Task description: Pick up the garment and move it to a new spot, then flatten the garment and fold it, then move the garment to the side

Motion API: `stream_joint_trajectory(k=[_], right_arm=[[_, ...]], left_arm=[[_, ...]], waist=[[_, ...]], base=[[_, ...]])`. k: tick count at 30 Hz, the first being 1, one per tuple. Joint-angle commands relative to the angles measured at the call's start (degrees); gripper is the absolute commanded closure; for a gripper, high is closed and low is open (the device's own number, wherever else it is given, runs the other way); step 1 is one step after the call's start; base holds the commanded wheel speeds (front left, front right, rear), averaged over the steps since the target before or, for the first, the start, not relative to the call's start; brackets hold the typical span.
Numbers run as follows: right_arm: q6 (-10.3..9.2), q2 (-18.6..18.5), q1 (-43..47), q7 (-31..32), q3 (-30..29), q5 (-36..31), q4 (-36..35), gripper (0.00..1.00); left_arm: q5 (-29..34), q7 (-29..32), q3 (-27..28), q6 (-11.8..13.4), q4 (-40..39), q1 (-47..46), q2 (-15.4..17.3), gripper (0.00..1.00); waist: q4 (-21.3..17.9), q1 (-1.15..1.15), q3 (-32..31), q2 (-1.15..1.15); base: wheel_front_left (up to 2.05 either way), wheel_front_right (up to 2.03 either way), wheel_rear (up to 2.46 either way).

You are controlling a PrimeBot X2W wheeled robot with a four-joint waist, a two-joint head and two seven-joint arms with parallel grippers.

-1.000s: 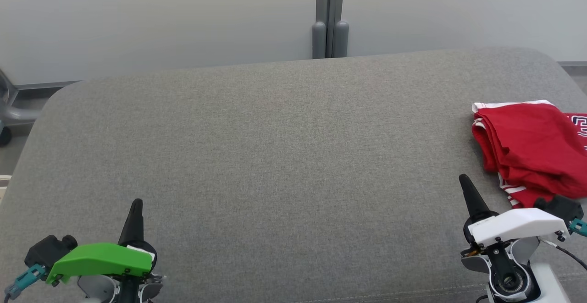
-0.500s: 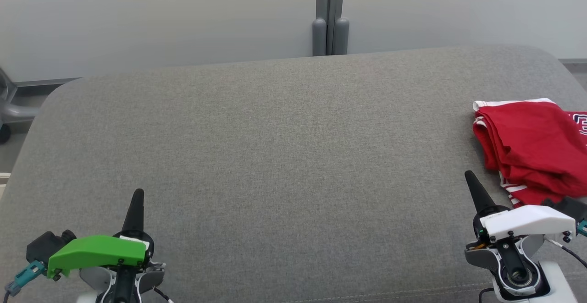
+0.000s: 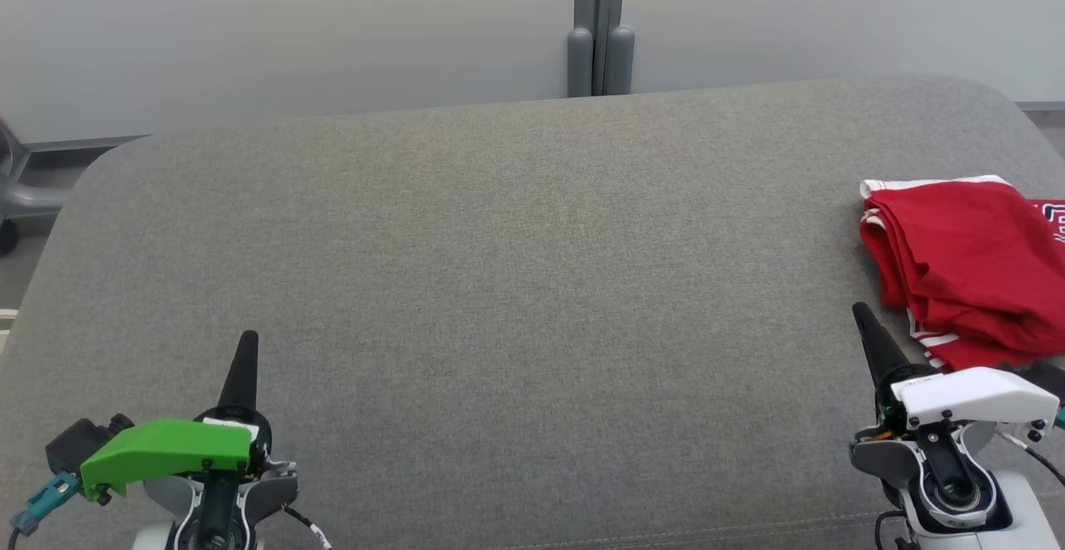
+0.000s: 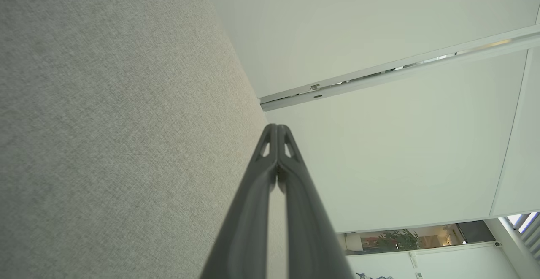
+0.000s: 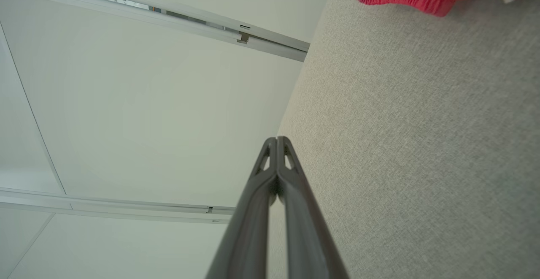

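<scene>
Nearest, the left claw [image 3: 248, 340] at lower left and the right claw [image 3: 861, 310] at lower right each have their dark fingers pressed together, holding nothing, over a grey cushion [image 3: 516, 284]. Just beyond the right claw, on the cushion's right side, lies a folded red garment [image 3: 965, 259] with white trim, its stacked folds facing left. The frame's edge cuts it off, so its long axis cannot be judged and its lettering is unreadable. Farthest back is a pale wall [image 3: 291, 34].
</scene>
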Motion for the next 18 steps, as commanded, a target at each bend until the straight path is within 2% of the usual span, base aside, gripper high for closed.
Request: stream_joint_trajectory(k=[1, 18], right_arm=[[0.03, -0.3, -1.0, 0.3, -0.4, 1.3, -0.1, 1.00], [0.03, -0.3, -1.9, 1.8, -2.2, 9.1, 1.2, 1.00]], left_arm=[[-0.9, 0.4, 0.7, -0.6, -0.1, -1.8, -0.2, 1.00], [-5.7, 2.2, 3.7, -3.2, 1.7, -3.3, -2.7, 1.00]], waist=[[0.0, 0.00, 0.0, 0.00], [0.1, 0.00, 0.6, 0.00]], base=[[0.00, 0.00, 0.00], [0.00, 0.00, 0.00]])
